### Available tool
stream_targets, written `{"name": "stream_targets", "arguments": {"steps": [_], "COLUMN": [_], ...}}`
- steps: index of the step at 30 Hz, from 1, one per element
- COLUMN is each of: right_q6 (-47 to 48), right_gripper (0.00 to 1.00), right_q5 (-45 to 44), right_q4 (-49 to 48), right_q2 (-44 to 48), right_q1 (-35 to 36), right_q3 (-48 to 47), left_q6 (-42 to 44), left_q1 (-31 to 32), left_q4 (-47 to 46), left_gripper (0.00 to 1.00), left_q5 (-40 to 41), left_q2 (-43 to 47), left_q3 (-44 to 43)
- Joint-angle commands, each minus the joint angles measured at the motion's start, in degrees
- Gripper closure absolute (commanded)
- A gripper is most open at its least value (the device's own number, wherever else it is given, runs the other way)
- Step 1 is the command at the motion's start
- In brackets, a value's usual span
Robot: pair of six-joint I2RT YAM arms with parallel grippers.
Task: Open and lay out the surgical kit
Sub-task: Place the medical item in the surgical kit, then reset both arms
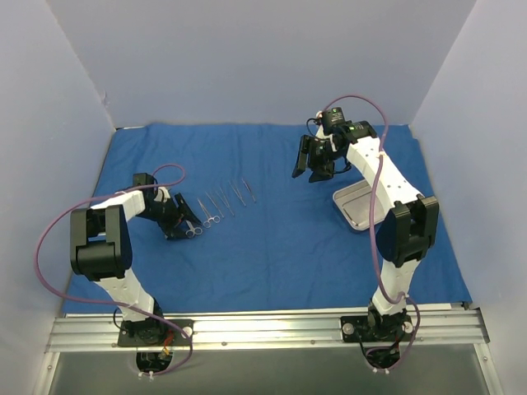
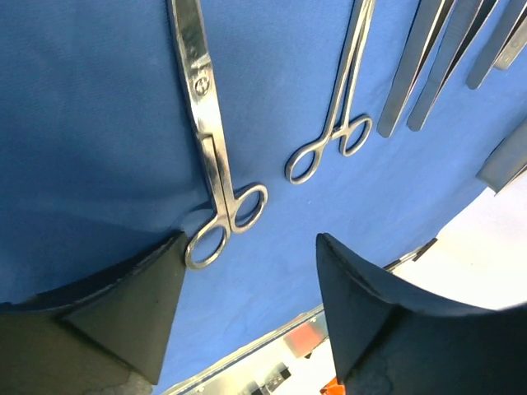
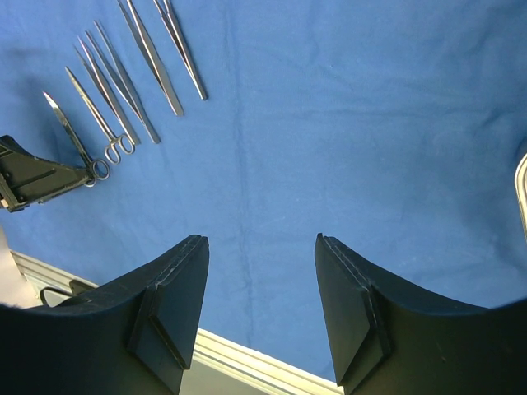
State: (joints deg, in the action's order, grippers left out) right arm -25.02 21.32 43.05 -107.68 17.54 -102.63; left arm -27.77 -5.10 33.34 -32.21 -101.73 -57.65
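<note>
Scissors on blue cloth, rings just beyond released left tool, right tool released

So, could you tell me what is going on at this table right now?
Two robot arms are laying out a surgical kit. The blue cloth is spread flat, with the instruments lined up in a row on it and the steel tray set aside to the right. The left gripper sits low by the handles of the scissors, jaws open, holding nothing. The right gripper hangs open above bare cloth, also empty.
</note>
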Motion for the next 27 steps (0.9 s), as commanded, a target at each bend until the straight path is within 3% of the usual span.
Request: {"name": "stream_targets", "arguments": {"steps": [1,4,7,8,9,14,15,17,20,23,24,27], "right_q6": [0.93,1.64,1.11,0.76,0.32,-2.14,-2.32,-3.19,-5.29,-11.27,-15.02,-18.39], "right_gripper": [0.45,0.34,0.03,0.0,0.0,0.0,0.0,0.0,0.0,0.0,0.0,0.0], "right_q5": [0.04,-1.45,-7.58,-9.26,-10.67,-13.24,-13.24,-13.24,-12.01,-7.62,-7.52,-6.47], "right_q4": [0.46,-0.41,-3.57,-4.37,-5.77,-22.45,-25.7,-31.17,-35.38,-50.12,-54.34,-70.08], "right_q2": [-0.16,1.15,4.65,5.71,7.03,19.85,24.4,28.21,33.05,38.76,40.51,45.27], "right_q1": [-0.49,-0.58,-0.58,-0.58,-0.49,-0.05,0.21,0.57,0.74,1.79,2.4,4.25], "right_q3": [-1.35,-0.91,2.95,5.75,7.86,27.53,34.97,40.99,51.71,67.34,71.47,84.67], "left_q6": [1.84,1.14,-0.09,-0.35,-0.53,-0.27,-0.7,-3.95,-12.72,-27.13,-30.56,-35.42], "left_q1": [-1.13,-1.31,-1.23,-1.14,-1.05,-0.87,-0.79,-0.44,0.27,0.97,1.93,4.75], "left_q4": [3.92,6.9,11.91,12.88,14.71,17.72,15.72,12.03,-3.24,-27.38,-41.9,-52.72], "left_gripper": [0.25,0.22,0.2,0.14,0.06,0.06,0.06,0.06,0.06,0.06,0.06,0.06], "left_q5": [4.61,4.69,5.92,6.19,7.5,10.67,9.98,7.17,0.49,-7.65,-8.83,-11.2], "left_q2": [1.97,5.74,13.91,16.28,20.83,28.95,31.22,33.96,41.25,45.92,45.66,41.29], "left_q3": [-0.19,0.78,1.83,1.92,1.4,-2.2,-1.77,0.24,11.91,27.73,30.9,35.32]}}
